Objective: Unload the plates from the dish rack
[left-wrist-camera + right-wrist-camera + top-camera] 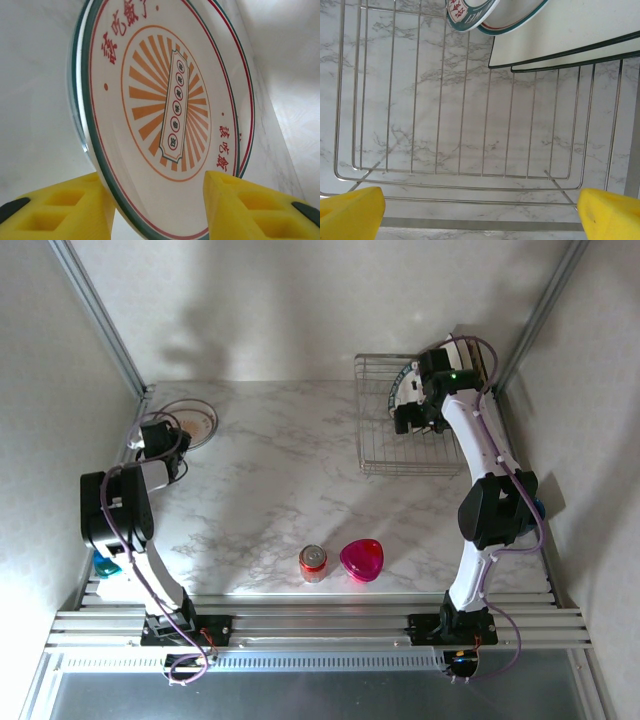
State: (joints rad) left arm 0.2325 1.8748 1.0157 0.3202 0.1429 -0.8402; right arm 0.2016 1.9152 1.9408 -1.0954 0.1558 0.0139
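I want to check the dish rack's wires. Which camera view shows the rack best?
The right wrist view: the dish rack is close, its wires sharp, plates at one end. The top external view gives it whole but small, partly behind the right arm.

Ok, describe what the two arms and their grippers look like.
The left arm and right arm share one build: white links, bulky black joint housings, thin purple cables looping alongside. A green light glows near the right arm's wrist. The left gripper and right gripper have fingers of bright yellow foam, with square recesses on the left.
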